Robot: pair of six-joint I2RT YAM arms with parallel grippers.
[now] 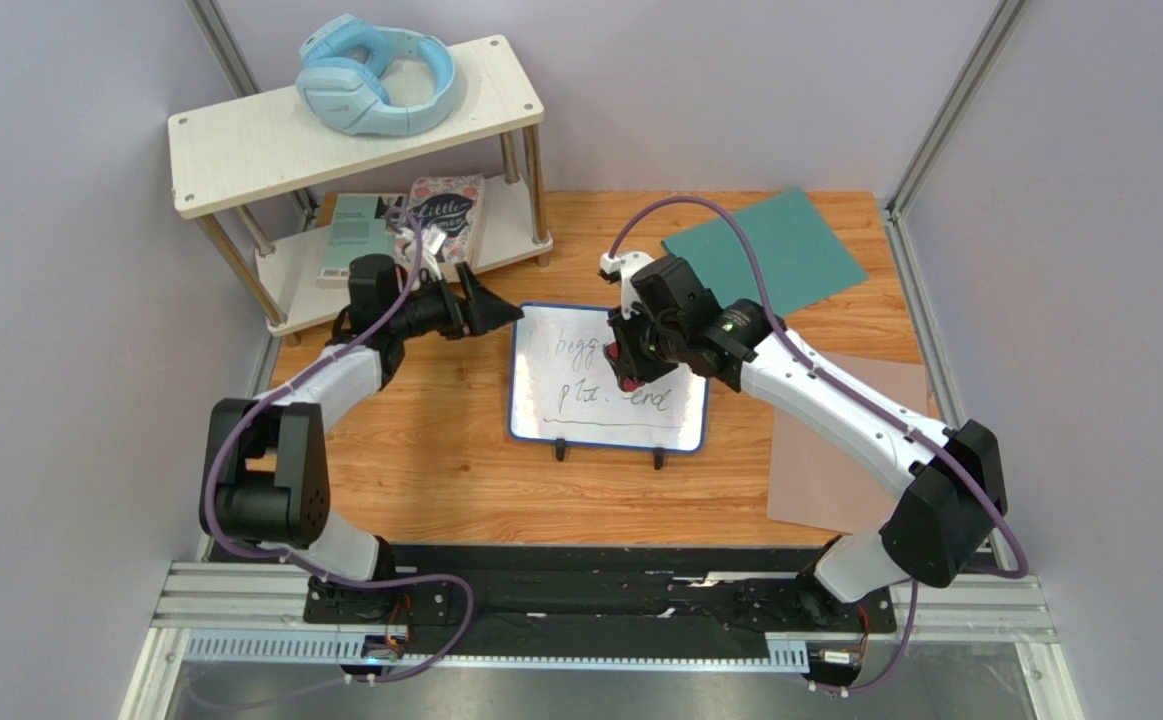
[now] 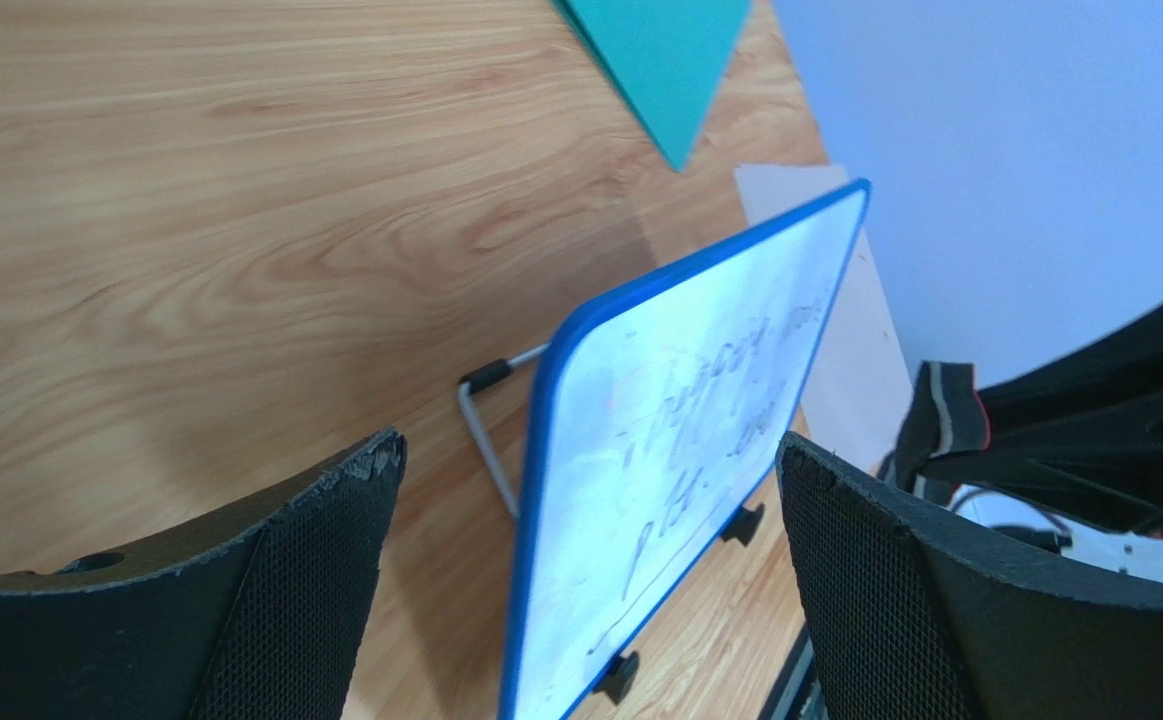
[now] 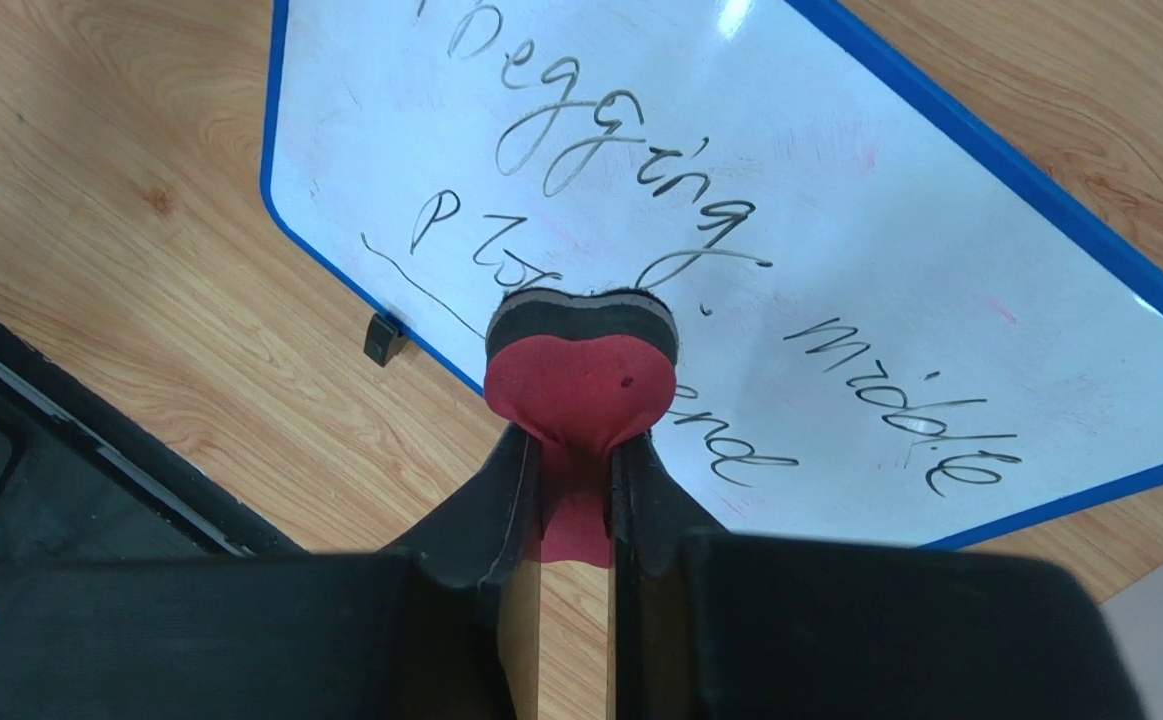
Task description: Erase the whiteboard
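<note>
Near edge: black mounting rail [image 1: 602,593] with both arm bases on the wood table [image 1: 437,480]. On the right, a pinkish-brown mat [image 1: 828,473] lies flat and runs under the right arm. Mid-table: the whiteboard [image 1: 607,413], blue-framed, stands centred between the two arms. It is tilted up on a wire leg [image 2: 490,428] with small black feet along its lower edge. Dark handwriting still covers it: "begging", "middle", a line ending in "end", and an underline stroke. Right gripper [image 3: 580,477] has its fingers closed tight on the narrow tail of a red eraser [image 3: 580,378]. The eraser's dark-backed head lies over the writing near the board's middle. Whether it actually presses the surface cannot be told. Left gripper [image 1: 506,314] sits just beside the board's far-left corner with its fingers [image 2: 302,600] spread wide and nothing between them. In the left wrist view the board's framed edge shows ahead through the gap, clear of both pads. Farther back on the right, a teal green sheet [image 1: 765,248] lies flat, well apart from the board. Far left corner: a two-tier white shelf [image 1: 242,143] with light blue headphones [image 1: 377,75] on the top tier and two books [image 1: 445,200] on the lower tier.
</note>
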